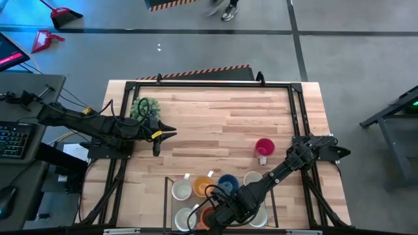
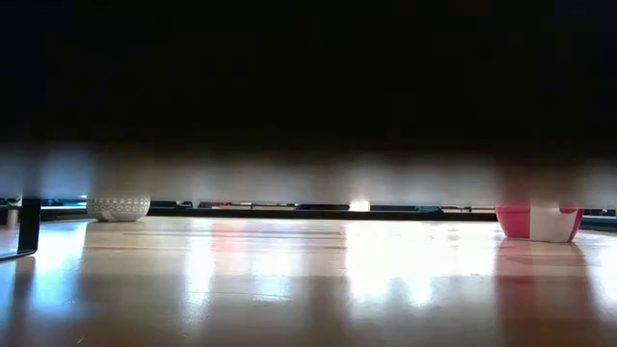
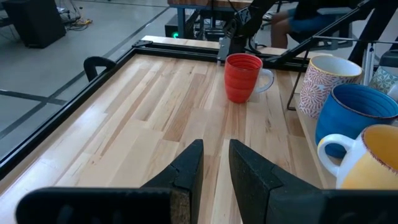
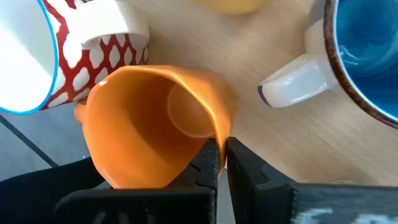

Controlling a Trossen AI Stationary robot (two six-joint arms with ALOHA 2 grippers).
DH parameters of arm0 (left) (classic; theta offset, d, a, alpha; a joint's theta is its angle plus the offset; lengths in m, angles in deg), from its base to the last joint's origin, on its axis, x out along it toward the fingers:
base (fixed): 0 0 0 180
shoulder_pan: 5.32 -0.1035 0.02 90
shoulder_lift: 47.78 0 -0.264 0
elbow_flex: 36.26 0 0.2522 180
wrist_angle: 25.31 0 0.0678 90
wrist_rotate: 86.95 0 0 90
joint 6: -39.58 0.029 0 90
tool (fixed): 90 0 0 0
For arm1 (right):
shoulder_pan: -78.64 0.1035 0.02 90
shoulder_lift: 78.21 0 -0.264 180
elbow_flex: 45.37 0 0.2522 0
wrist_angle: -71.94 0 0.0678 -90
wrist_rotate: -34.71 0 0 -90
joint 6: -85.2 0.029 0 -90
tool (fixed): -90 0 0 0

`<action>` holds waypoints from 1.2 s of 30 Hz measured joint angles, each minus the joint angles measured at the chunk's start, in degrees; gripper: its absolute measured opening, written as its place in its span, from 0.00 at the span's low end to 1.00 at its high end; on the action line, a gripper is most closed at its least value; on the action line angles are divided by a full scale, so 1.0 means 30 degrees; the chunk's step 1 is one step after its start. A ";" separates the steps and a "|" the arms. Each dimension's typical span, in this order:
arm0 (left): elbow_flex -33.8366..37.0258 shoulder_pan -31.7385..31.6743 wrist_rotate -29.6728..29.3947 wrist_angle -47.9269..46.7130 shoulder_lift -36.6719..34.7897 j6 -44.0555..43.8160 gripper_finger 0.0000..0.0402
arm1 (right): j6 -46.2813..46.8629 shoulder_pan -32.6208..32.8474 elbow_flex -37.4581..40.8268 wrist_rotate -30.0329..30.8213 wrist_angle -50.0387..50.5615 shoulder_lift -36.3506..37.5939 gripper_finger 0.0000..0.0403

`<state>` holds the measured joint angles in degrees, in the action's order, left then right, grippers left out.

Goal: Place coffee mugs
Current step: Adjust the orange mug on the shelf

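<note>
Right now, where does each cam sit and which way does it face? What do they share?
High: overhead, straight down on the table; both arms show, left gripper by the plant, right gripper in the mug cluster.
Low: table height, level across; no arm visible, top blacked out.
Left wrist: faces across the table to the red mug; own fingers slightly apart, empty.
Right wrist: faces down, fingers pinching the orange mug wall.
Shared: red mug also in high and low; blue mug in both wrists.

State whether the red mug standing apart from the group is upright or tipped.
Upright. The red mug stands on its base on the table, open mouth upward, handle at its side.
</note>
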<state>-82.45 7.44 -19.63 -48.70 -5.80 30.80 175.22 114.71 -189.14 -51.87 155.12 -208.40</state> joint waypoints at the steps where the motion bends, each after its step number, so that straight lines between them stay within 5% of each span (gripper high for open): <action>1: 0.0000 -0.0006 0.0000 -0.0007 0.0007 -0.0006 0.17 | -0.0001 -0.0005 0.0000 -0.0007 -0.0049 0.0000 0.00; 36: 0.0000 -0.0007 -0.0007 -0.0002 0.0002 0.0000 0.17 | -0.1707 -0.0668 0.0000 0.0692 -0.1389 0.0000 0.00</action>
<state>-82.45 7.42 -19.65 -48.70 -5.80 30.80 170.10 112.71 -189.14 -49.79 150.95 -208.40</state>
